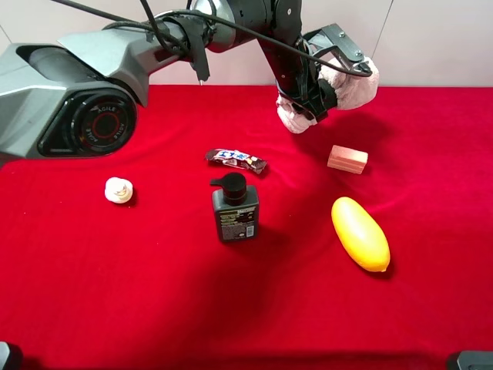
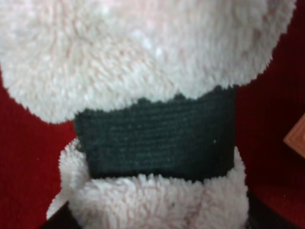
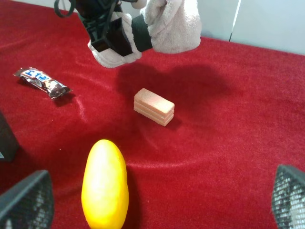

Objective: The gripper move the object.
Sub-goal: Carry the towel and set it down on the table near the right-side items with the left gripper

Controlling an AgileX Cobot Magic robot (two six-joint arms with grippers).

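The object is the pale pink fluffy towel point(image 1: 350, 85) with a black band point(image 2: 157, 138) round its middle. My left gripper point(image 1: 312, 96), a dark claw, has reached across to the back right and is shut on the towel at the band. It holds the towel above the red cloth, with a shadow beneath it in the right wrist view point(image 3: 174, 26). The towel fills the left wrist view point(image 2: 143, 47). My right gripper point(image 3: 157, 200) is open and empty, well above the cloth near the front right, with its fingertips point(image 3: 24, 202) far apart.
A pink soap bar point(image 1: 347, 158) lies just in front of the held towel. A yellow oval fruit point(image 1: 360, 233) is nearer the front. A black pump bottle point(image 1: 234, 208) and a candy bar point(image 1: 236, 159) are in the middle. A white cap point(image 1: 118, 190) is at the left.
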